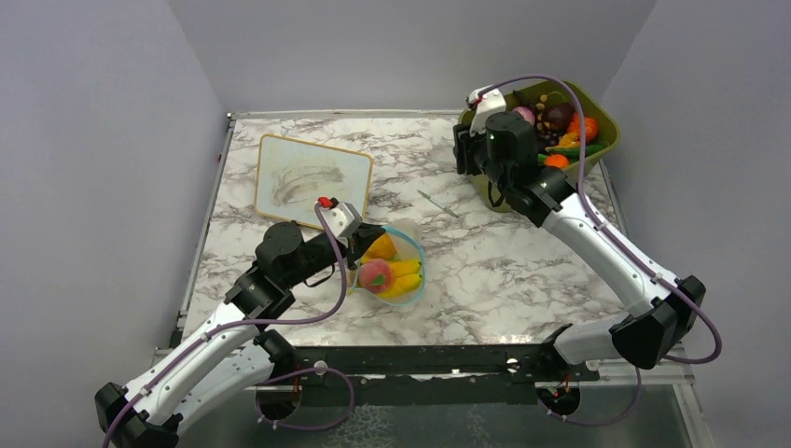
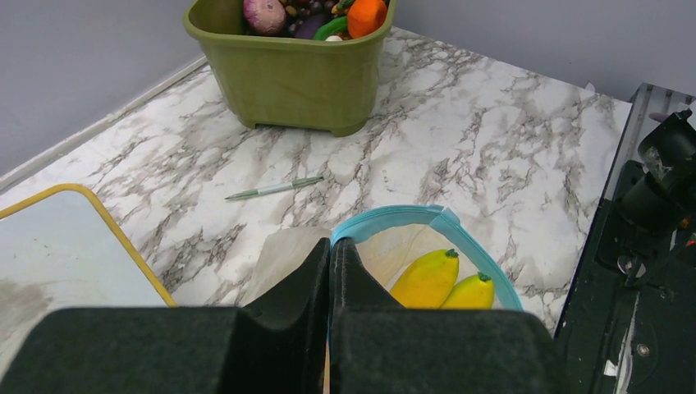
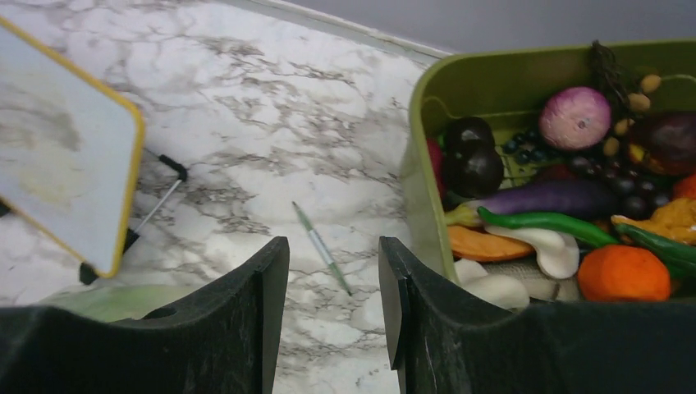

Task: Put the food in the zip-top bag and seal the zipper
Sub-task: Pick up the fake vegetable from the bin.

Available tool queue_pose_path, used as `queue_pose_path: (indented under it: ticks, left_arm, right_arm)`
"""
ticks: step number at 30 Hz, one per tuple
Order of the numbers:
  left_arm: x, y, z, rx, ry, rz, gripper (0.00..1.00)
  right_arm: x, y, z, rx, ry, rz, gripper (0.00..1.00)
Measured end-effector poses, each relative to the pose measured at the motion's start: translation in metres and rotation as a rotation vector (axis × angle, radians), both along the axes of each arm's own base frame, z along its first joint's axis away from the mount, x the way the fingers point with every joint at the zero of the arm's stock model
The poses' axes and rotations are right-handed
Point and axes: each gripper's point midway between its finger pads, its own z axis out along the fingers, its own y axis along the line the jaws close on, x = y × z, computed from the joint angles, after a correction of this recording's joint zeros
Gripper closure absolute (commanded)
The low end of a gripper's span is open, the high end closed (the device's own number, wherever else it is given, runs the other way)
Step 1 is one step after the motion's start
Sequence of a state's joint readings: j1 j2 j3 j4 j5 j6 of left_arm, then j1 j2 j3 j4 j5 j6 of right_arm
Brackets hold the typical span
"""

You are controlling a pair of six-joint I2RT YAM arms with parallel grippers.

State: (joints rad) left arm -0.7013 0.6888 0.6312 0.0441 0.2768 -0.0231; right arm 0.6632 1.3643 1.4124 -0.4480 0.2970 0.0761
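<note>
The clear zip-top bag (image 1: 408,245) lies at table centre with its teal-blue zipper (image 2: 410,215) held open in a loop. Inside are yellow bananas (image 1: 403,278), a pink-red piece (image 1: 375,275) and an orange-yellow piece (image 1: 381,247); two bananas (image 2: 427,279) show in the left wrist view. My left gripper (image 2: 330,246) is shut on the bag's mouth edge at its left side. My right gripper (image 3: 332,246) is open and empty, hovering over the table just left of the olive-green tub (image 3: 418,172), which holds several toy foods (image 3: 574,119).
A wood-framed white board (image 1: 312,175) lies at the back left. A green pen (image 1: 437,203) lies between the board and the tub (image 1: 597,112); it also shows in the right wrist view (image 3: 322,246). The dark front rail (image 1: 420,359) runs along the near edge.
</note>
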Motion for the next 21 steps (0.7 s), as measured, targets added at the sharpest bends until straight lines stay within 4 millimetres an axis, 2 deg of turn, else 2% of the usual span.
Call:
queue_pose_path:
  ticks: [8,11,14,21]
  left_arm:
    - [0.0,0.001,0.001,0.003,-0.009,0.0,1.0]
    - [0.0,0.001,0.001,0.005,-0.012,0.0,1.0]
    - [0.0,0.001,0.001,0.005,-0.015,-0.001,1.0]
    - [-0.001,0.002,0.001,0.007,-0.016,0.0,1.0]
  right_arm:
    - [0.061,-0.077,-0.034,-0.08,0.044,-0.254,0.55]
    - [0.082,-0.11,-0.044,-0.117,0.059,-0.367,0.49]
    - [0.103,-0.146,-0.05,-0.148,0.068,-0.488,0.46]
    - [0.144,-0.222,-0.056,-0.152,0.087,-0.712,0.47]
